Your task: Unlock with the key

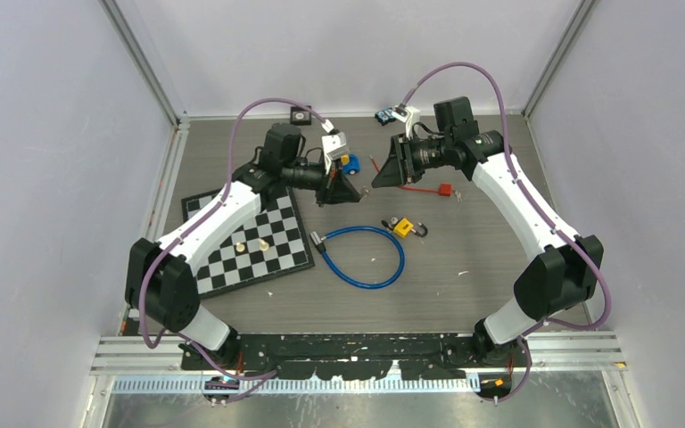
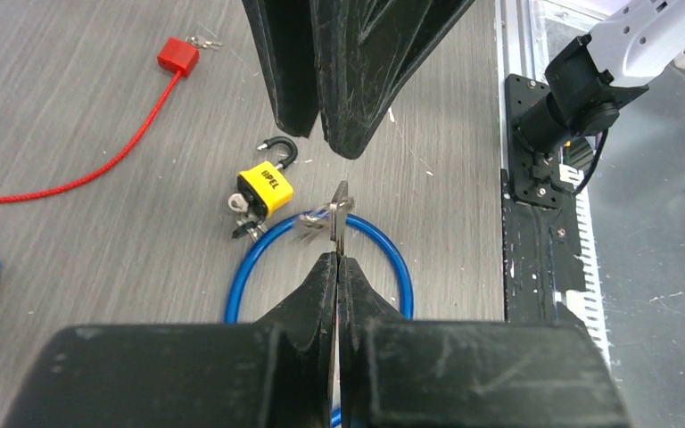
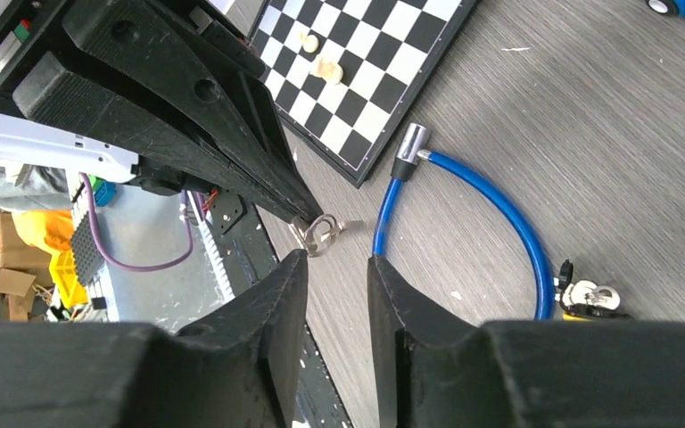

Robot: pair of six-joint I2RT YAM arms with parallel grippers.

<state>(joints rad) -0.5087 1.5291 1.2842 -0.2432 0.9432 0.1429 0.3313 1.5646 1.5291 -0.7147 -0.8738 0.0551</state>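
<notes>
Nearest the bases, on the left of the grey wood-grain table (image 1: 482,267), lies one black-and-white chessboard (image 1: 251,239). Two pale chess pieces (image 1: 251,243) stand on it side by side. Just to its right is one blue cable (image 1: 362,258), curled in an open loop with a silver metal end cap (image 3: 411,141) pointing towards the board.

Right against the far side of that loop sits the one yellow padlock (image 2: 266,186). Its dark shackle curls away from the cable, and a little bunch of keys (image 2: 244,218) touches its body. How many keys are in the bunch I cannot tell.

Above this spot the two arms meet tip to tip, clear of the table. The left gripper (image 2: 336,261) is pinched tight on one small silver key (image 2: 340,209). The blade stands out past the fingertips and a ring hangs at it, over the loop and near the padlock. Facing it is the right gripper (image 3: 336,259), claw narrowly parted and holding nothing. The key sits just beyond its tips, with daylight between the two black fingers (image 3: 272,294).

Further back lies one red cord (image 2: 80,178) ending in a red block (image 2: 178,55), well apart from the padlock. One blue toy car (image 1: 350,163) sits behind the left wrist. Against the back wall are two small objects, one black (image 1: 301,113) and one blue and white (image 1: 387,116), too small to identify.
</notes>
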